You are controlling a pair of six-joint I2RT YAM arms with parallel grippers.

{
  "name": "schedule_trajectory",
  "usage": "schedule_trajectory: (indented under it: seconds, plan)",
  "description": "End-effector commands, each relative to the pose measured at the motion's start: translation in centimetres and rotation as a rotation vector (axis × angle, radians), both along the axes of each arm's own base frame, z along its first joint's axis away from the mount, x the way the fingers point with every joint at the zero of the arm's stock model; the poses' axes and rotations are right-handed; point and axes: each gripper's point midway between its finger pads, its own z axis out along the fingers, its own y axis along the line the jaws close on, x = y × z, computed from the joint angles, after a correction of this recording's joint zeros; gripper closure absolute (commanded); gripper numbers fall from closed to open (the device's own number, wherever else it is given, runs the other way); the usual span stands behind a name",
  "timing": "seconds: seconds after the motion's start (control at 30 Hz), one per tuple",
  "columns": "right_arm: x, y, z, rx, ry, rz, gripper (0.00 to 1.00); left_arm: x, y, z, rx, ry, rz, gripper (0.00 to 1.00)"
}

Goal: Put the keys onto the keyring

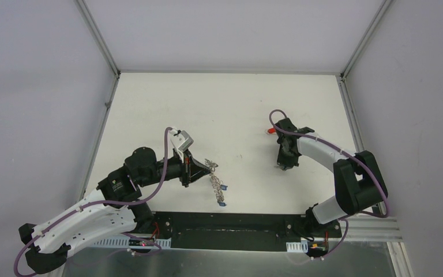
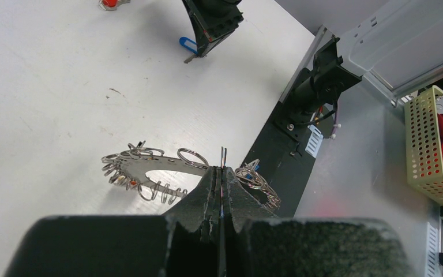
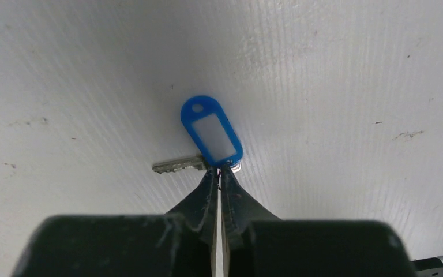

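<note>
Where the white counter (image 1: 150,104) meets the wall along its left edge, the left arm (image 1: 92,213) comes in from the near-left corner and reaches toward the middle, with a band of bare surface between it and that edge. The left jaws are pressed together on the rim of the keyring (image 1: 214,179), holding the flat grey ring on edge; whether its lower rim touches the counter I cannot tell. Wire loops bristle around the rim, and two blue-tagged keys (image 1: 222,195) trail from it toward the black base plate (image 1: 225,231) at the near edge. Right of the ring lies a broad stretch of open counter, and the far half up to the back wall is bare as well. Across that gap the right jaws point down at the surface, pinched shut on the small joint between tag and blade of the blue key (image 3: 210,130), which lies flat on the counter. The red key (image 1: 271,131) lies just beyond them on the far side, apart from the jaws. Further right, the right arm (image 1: 346,173) bends back along the counter's right edge, close to the side rail (image 1: 352,121).
</note>
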Motion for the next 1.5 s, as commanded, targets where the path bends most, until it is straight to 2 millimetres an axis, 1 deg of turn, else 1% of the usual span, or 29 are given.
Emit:
schedule_trajectory:
  seconds: [0.0, 0.13, 0.23, 0.33, 0.4, 0.53, 0.63, 0.7, 0.77, 0.9, 0.97, 1.03, 1.27, 1.33, 1.47]
  plan:
    - [0.8, 0.0, 1.4, 0.007, -0.041, 0.028, 1.0, 0.2, -0.1, 2.7, -0.089, -0.048, 0.01, 1.0]
    - [1.1, -0.2, 3.3, 0.0, -0.078, 0.065, 1.0, 0.3, 0.0, 2.7, -0.084, -0.052, 0.015, 1.0]
    - [1.4, 0.1, 5.0, 0.02, -0.11, 0.11, 1.0, 0.3, 0.1, 2.8, -0.078, -0.056, 0.016, 1.0]
    - [1.8, 1.4, 7.2, 0.092, -0.153, 0.191, 1.0, 0.2, 0.2, 2.8, -0.072, -0.058, 0.012, 1.0]
    - [2.0, 2.5, 8.9, 0.156, -0.197, 0.239, 1.0, 0.1, 0.2, 2.8, -0.067, -0.062, 0.009, 1.0]
    - [2.5, 4.5, 13.0, 0.286, -0.352, 0.32, 1.0, 0.1, 0.3, 2.9, -0.065, -0.069, 0.008, 1.0]
    - [2.4, 5.3, 15.9, 0.354, -0.5, 0.384, 1.0, 0.0, 0.4, 3.0, -0.063, -0.079, 0.005, 1.0]
    - [2.2, 5.4, 17.3, 0.376, -0.6, 0.427, 1.0, 0.0, 0.4, 3.1, -0.062, -0.085, 0.004, 1.0]
    - [1.8, 5.0, 18.7, 0.373, -0.695, 0.45, 1.0, 0.0, 0.4, 3.1, -0.057, -0.091, 0.0, 1.0]
    - [1.1, 4.1, 19.5, 0.352, -0.753, 0.458, 1.0, 0.0, 0.3, 2.9, -0.051, -0.087, -0.005, 1.0]
    - [0.6, 4.4, 19.7, 0.371, -0.749, 0.479, 1.0, -0.1, 0.2, 2.8, -0.047, -0.084, -0.012, 1.0]
    - [0.1, 5.3, 19.9, 0.415, -0.742, 0.53, 1.0, -0.1, 0.1, 2.7, -0.044, -0.084, -0.019, 1.0]
    - [-0.1, 8.2, 20.0, 0.569, -0.667, 0.552, 1.0, -0.1, -0.1, 2.6, -0.033, -0.096, -0.029, 1.0]
    - [-0.4, 9.3, 20.1, 0.633, -0.639, 0.581, 1.0, -0.2, -0.1, 2.6, -0.03, -0.106, -0.036, 1.0]
    - [-1.7, 12.3, 21.1, 0.817, -0.579, 0.675, 1.0, -0.4, -0.1, 2.9, -0.029, -0.138, -0.058, 1.0]
